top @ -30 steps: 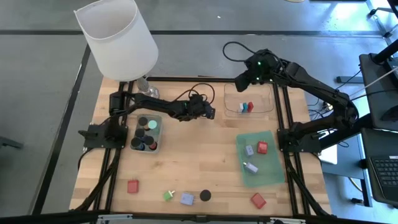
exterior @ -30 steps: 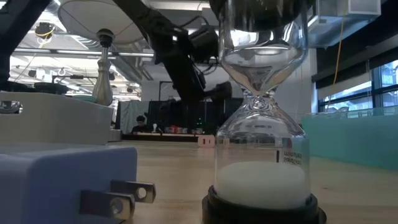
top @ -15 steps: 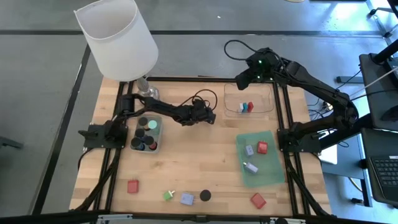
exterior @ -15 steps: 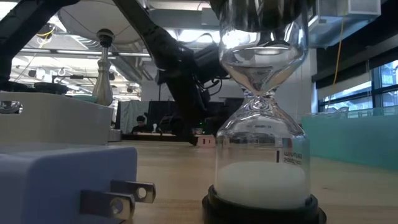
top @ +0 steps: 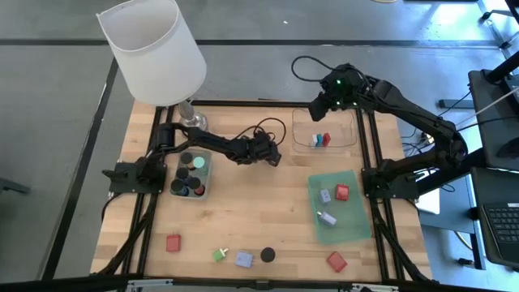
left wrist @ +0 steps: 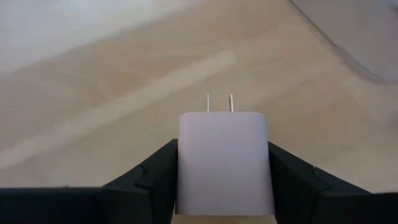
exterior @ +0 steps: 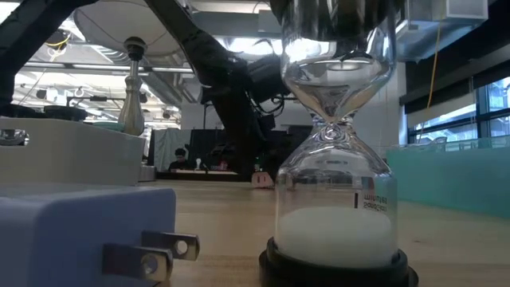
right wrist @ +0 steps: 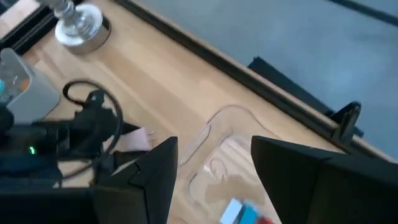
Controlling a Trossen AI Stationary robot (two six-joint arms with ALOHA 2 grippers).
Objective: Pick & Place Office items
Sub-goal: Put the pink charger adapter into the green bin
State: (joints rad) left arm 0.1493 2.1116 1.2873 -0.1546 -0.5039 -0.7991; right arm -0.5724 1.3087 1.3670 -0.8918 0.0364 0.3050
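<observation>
A pale lilac plug block (left wrist: 222,134) with two metal prongs lies mid-table; the low view shows it far off (exterior: 261,179). My left gripper (left wrist: 224,158) is shut on it, reaching in from the left (top: 272,156). My right gripper (right wrist: 214,149) hangs open above the far end of the clear tray (top: 324,136), nothing between its fingers. Red and blue blocks (top: 322,139) lie in that tray. Loose items lie along the near edge: a red block (top: 173,242), a green bit (top: 220,255), a lilac block (top: 244,259), a black cap (top: 268,255) and another red block (top: 336,261). My left gripper pinches the plug block by its two opposite sides (left wrist: 185,171), one finger (left wrist: 152,177) on each. The fingers slant down from the table's left side and lie along the block, whose prongs (left wrist: 219,102) point away from the gripper. The block sits at the tabletop.
A green tray (top: 350,223) at the right holds lilac and red blocks. A small tray (top: 206,166) at the left holds black caps. A white-shaded lamp (top: 154,53) stands at the far left corner. An hourglass (exterior: 335,143) fills the low view's foreground.
My left gripper has sunk toward the table at the plug block, and its wrist has rolled. My right arm has kept still.
</observation>
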